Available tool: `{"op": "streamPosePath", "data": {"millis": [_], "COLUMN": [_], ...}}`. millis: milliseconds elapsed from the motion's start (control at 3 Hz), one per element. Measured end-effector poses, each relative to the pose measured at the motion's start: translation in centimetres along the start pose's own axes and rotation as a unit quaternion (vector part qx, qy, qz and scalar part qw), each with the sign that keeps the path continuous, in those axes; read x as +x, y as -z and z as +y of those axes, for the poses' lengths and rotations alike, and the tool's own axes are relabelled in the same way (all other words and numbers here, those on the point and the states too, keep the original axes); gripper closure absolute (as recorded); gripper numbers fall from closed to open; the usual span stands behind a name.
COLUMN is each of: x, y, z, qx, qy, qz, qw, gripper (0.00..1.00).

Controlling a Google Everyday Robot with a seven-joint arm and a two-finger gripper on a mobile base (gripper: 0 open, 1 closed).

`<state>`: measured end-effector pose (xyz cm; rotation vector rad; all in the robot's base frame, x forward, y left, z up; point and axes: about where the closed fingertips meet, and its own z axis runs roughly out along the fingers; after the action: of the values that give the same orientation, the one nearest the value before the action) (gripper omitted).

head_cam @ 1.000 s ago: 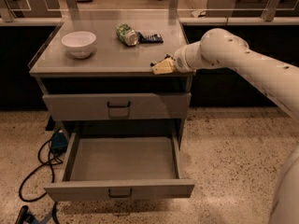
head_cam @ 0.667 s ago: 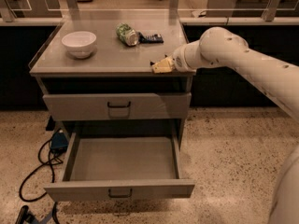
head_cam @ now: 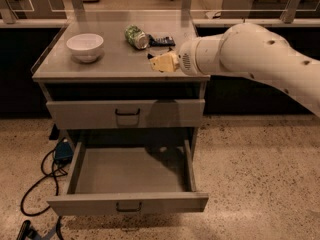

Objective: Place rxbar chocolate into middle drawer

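A small dark wrapped bar, which I take for the rxbar chocolate, lies flat on the grey cabinet top, just right of a green can. My gripper, pale yellow at the end of the white arm, hovers just in front of the top's right front edge, higher than the top, a short way in front of the bar and apart from it. The middle drawer, the lowest one, is pulled out wide and holds nothing. The drawer front above it is closed.
A white bowl stands at the left of the cabinet top. A crushed green can lies at the back middle. A blue box and black cables lie on the speckled floor left of the cabinet. Dark counters run behind.
My gripper has risen and moved left and toward the front. The bar, can, bowl and drawers have not moved.
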<state>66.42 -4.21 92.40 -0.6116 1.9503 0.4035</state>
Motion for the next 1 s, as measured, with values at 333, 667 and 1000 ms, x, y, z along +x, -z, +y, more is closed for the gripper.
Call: {"op": "streamPosePath", "data": {"millis": [333, 667, 1000], "x": [0.4, 0.4, 1.7], "y": [1.8, 1.8, 1.3], "z": [4.2, 4.2, 4.4], "qx": [-0.010, -0.009, -0.008], "qy": [0.025, 0.025, 0.016], "qz": [0.011, 0.011, 0.016], "qw": [0.9996, 0.9996, 0.9997], "gripper": [1.00, 1.00, 1.00]}}
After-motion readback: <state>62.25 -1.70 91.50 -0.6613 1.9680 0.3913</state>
